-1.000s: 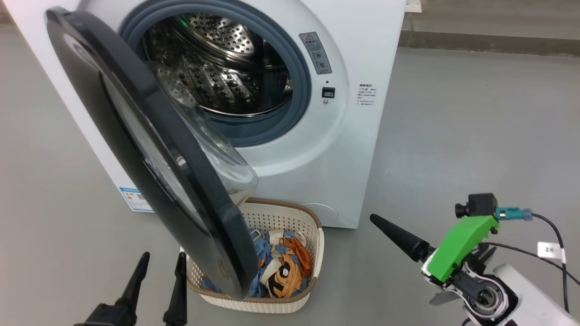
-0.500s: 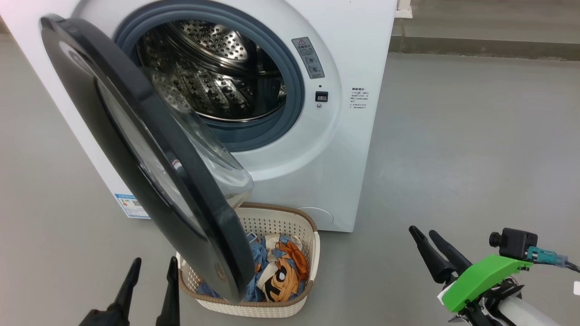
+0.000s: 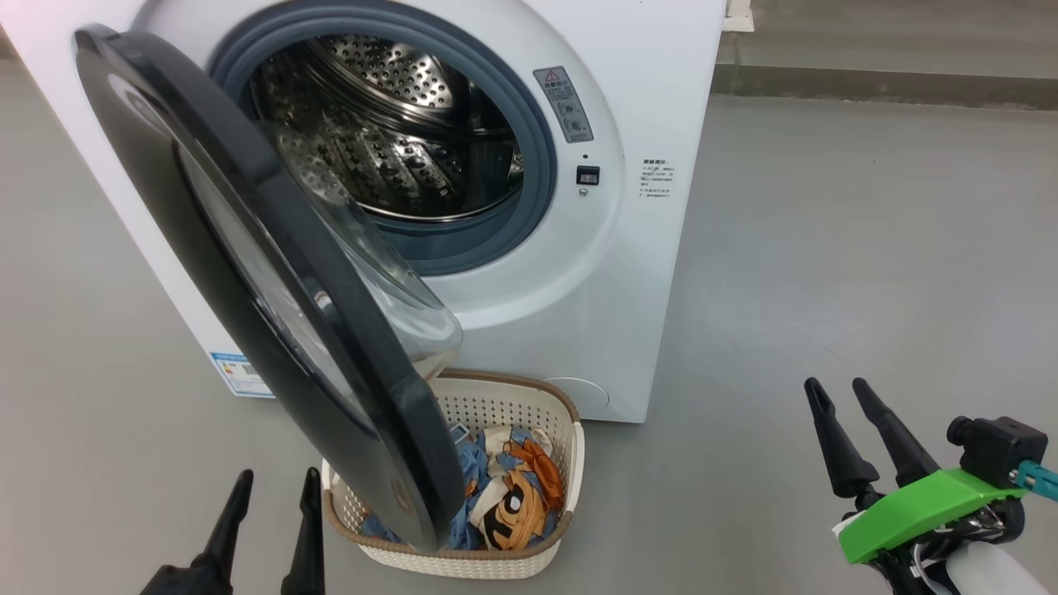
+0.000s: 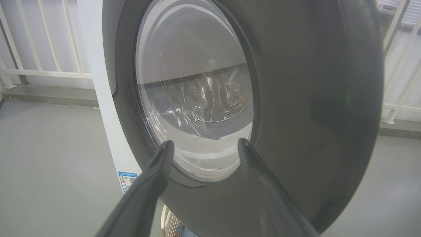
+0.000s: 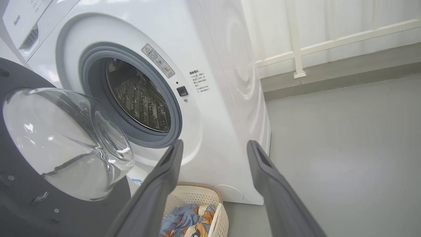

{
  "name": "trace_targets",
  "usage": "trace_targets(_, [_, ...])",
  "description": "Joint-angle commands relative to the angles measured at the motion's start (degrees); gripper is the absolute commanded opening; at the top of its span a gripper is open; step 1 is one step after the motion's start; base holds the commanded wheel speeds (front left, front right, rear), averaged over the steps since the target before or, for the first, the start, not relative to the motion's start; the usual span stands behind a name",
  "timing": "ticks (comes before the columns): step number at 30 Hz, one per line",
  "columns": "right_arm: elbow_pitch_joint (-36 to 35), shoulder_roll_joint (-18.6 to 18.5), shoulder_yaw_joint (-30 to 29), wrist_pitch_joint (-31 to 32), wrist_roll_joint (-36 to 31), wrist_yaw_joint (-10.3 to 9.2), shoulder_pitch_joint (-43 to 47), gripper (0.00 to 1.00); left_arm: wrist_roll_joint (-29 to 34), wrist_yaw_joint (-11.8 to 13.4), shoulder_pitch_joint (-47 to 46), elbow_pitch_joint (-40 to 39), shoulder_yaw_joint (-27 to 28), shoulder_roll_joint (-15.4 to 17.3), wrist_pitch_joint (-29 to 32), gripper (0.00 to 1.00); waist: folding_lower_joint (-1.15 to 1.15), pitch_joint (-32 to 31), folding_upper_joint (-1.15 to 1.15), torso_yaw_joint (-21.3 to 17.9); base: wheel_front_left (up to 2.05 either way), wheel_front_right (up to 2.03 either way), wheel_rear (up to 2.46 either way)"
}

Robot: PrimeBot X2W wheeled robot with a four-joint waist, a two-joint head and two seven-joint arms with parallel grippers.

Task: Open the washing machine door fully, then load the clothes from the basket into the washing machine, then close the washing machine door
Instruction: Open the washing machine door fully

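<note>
The washing machine door [image 3: 273,289] stands partly open, swung out on the hinge side at the left of the opening, its glossy black ring tilted across the head view and its clear glass bowl [image 3: 397,306] bulging toward the machine. Behind it the washing machine [image 3: 653,91] shows its grey rubber gasket [image 3: 541,165] and the steel perforated drum [image 3: 388,140], in which no garment can be seen. The door's lower edge hangs over the left part of the basket [image 3: 496,566], which sits on the grey floor [image 3: 826,248] just in front of the machine's lower front panel. The clothes [image 3: 517,500] lie inside the basket, the light blue piece bunched beneath and beside the cream and orange one with the black cartoon face. A blue label [image 3: 235,376] shows at the machine's lower left corner. The left pincer [image 3: 278,474] is low at the left, just beside the basket, its two dark fingers spread and holding nothing; in its wrist view they face the door's outer glass. The right pincer [image 3: 836,384] is over bare floor, well apart from basket and machine, its fingers likewise spread and empty, with a green cover [image 3: 917,508] and a small black camera [image 3: 996,442] behind them.
</note>
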Motion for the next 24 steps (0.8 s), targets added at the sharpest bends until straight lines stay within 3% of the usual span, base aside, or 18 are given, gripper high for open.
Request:
trace_targets(1, [-2.06,-0.4,-0.62,-0.7,-2.39,0.26,0.3,1.0,0.01,-0.12,-0.43,-1.74,1.88,0.41,-0.37,1.0,0.0,-0.02,0.0,0.05,0.0,0.0,0.0])
trace_targets(8, [-4.43,3.82,-7.0,-0.7,-13.41,0.26,5.15,1.0,0.17,-0.12,-0.44,-1.76,2.02,0.38,-0.37,1.0,0.0,-0.05,0.0,0.38,0.0,0.0,0.0])
trace_targets(22, [-2.58,6.81,-9.52,-0.71,-17.81,0.26,8.46,1.0,0.36,-0.12,-0.67,-1.3,2.35,0.36,-0.37,1.0,0.0,0.35,0.0,0.78,0.0,0.0,0.0])
trace_targets(23, [-2.69,6.77,-9.68,-0.71,-18.26,0.26,8.42,1.0,0.46,-0.12,-0.66,-1.25,2.4,0.36,-0.37,0.94,0.0,0.37,0.0,0.76,0.0,0.0,0.0])
trace_targets(24, [-2.78,6.81,-9.87,-0.71,-18.67,0.26,8.42,1.0,0.52,-0.12,-0.69,-1.18,2.41,0.36,-0.37,0.01,0.0,0.37,0.0,0.76,0.0,0.0,0.0])
